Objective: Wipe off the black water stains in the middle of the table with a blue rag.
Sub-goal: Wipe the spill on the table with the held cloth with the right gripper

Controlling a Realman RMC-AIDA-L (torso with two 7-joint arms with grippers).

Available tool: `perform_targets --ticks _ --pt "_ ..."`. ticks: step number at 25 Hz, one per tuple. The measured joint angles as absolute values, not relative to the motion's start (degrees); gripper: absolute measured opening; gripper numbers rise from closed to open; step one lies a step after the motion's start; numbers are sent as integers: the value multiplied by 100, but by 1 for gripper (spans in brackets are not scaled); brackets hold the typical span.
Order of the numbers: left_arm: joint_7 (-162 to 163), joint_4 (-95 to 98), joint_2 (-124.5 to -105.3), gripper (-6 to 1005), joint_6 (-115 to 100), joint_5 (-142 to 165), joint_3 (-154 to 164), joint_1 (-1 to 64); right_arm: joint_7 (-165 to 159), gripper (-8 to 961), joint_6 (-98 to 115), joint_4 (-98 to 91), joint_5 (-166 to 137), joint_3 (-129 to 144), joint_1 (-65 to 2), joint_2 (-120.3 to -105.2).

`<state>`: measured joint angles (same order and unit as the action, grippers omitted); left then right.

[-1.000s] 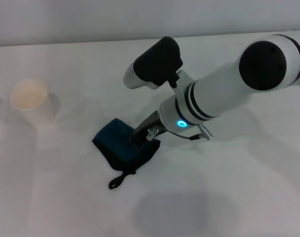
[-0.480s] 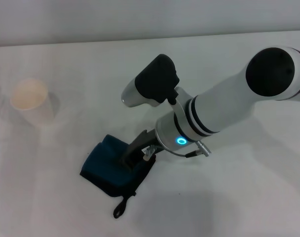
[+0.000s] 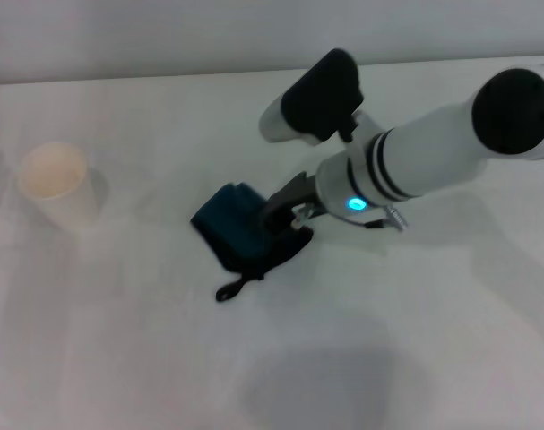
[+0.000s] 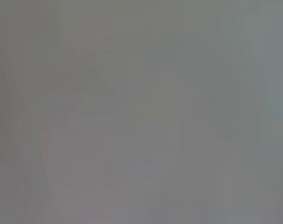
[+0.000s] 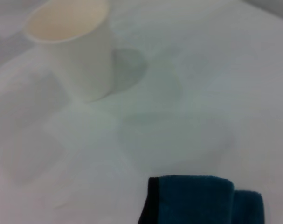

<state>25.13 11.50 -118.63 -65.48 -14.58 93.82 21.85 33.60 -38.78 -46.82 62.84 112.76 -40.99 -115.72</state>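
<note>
My right gripper (image 3: 279, 224) is shut on the blue rag (image 3: 243, 231) and presses it on the white table (image 3: 164, 358) near the middle. The rag is bunched under the fingers, and its black loop (image 3: 228, 289) trails toward the near side. The rag's edge also shows in the right wrist view (image 5: 202, 200). No black water stains show on the table; any under the rag are hidden. The left gripper is out of view, and the left wrist view shows only plain grey.
A white paper cup (image 3: 56, 184) stands upright at the left of the table, well apart from the rag. It also shows in the right wrist view (image 5: 71, 46). My right arm (image 3: 433, 152) reaches in from the right.
My right gripper dragged the rag toward the near left, then back to the far right. The cup has not moved.
</note>
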Motion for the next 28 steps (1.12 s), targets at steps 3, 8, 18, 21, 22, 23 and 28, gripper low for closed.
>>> perform_targets --ticks 3,8,18,21,22,23,28 --pt "2514 1188 -11864 875 -6555 -1459 9378 2174 3361 35 -3894 -4757 6085 10936 -3997 -11555" --pt "2514 1213 -11880 875 -6558 -1459 9376 2174 3400 38 -4107 -4886 5997 10844 -3954 -11582" --pt "2514 1370 -11891 876 -6581 -1472 9301 2220 3377 44 -4607 -5464 6131 11766 -4006 -11619" --pt "2514 1371 -11885 876 -6562 -1475 9299 2275 3397 46 -4799 -5777 6149 11919 -3933 -11619" --pt "2514 1371 -11884 876 -6552 -1476 9298 2297 3399 46 -4824 -5868 6151 11976 -3909 -11620" --pt "2514 1371 -11884 876 -6543 -1477 9298 2323 3399 47 -4824 -5937 6151 12041 -3893 -11620" --pt "2514 1372 -11882 876 -6539 -1477 9295 2402 3395 50 -4594 -5858 6114 12026 -3884 -11604"
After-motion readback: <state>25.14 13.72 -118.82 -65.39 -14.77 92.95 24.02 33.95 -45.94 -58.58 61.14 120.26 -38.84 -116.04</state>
